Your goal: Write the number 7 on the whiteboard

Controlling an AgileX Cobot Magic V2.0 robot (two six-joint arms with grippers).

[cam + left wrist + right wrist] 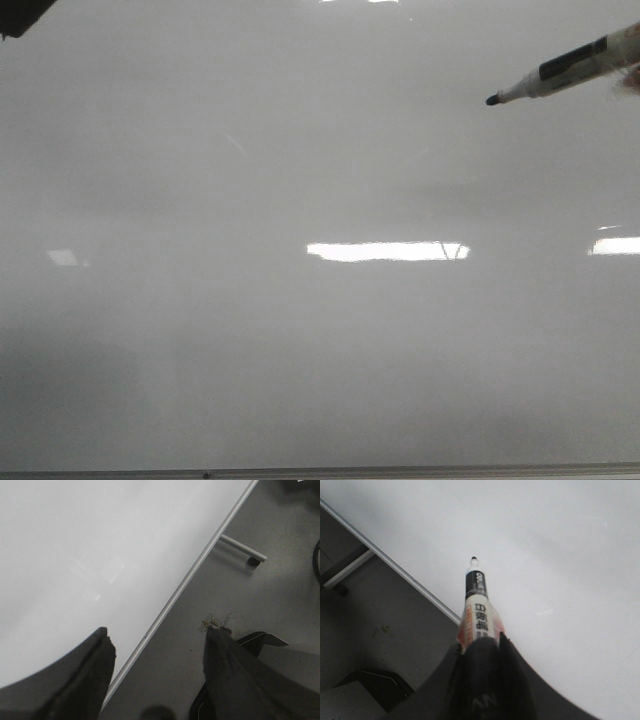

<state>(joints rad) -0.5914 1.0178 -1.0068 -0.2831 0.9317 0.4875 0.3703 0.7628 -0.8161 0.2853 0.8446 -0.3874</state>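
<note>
From my seat, a marker point(560, 68) comes into the front view at two o'clock, with a white barrel, a black band and a dark tip aimed toward eight o'clock. The left wrist camera gives me grey floor point(280, 595), a pale metal leg point(240, 549) ending in a black foot cap point(255, 560), a black cable point(317, 562) at the frame edge, and a small scrap of debris point(216, 621).

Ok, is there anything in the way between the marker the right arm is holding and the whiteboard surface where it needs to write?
Nothing visible. The right gripper grips the marker, uncapped tip pointing out over the whiteboard. The board around the tip shows only light reflections, no objects and no writing yet. The left gripper is open near the board's frame edge.
</note>
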